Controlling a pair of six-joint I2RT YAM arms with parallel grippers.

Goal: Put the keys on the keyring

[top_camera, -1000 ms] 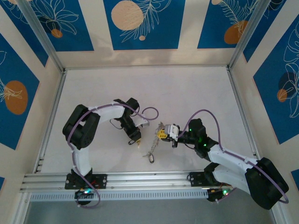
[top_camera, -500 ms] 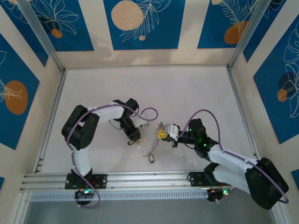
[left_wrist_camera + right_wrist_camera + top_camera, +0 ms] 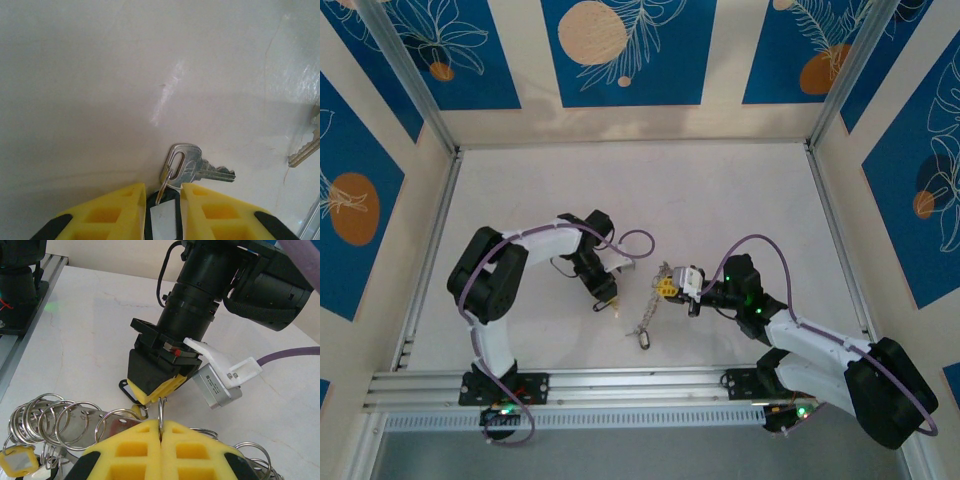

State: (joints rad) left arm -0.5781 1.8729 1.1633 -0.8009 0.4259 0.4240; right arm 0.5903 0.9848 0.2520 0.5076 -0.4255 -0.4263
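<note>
left gripper (image 3: 162, 194) clamped on black tag (image 3: 163, 222); key (image 3: 195, 169) ringed to tag, lying on table (image 3: 100, 75); right gripper (image 3: 160, 427) pinched together on keyring (image 3: 160, 410) wire

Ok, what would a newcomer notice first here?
Mid-table, the yellow right jaws are shut on the thin wire keyring, with a bunch of small rings beside them. Facing them, the left jaws pinch a black tag with a silver key attached.
</note>
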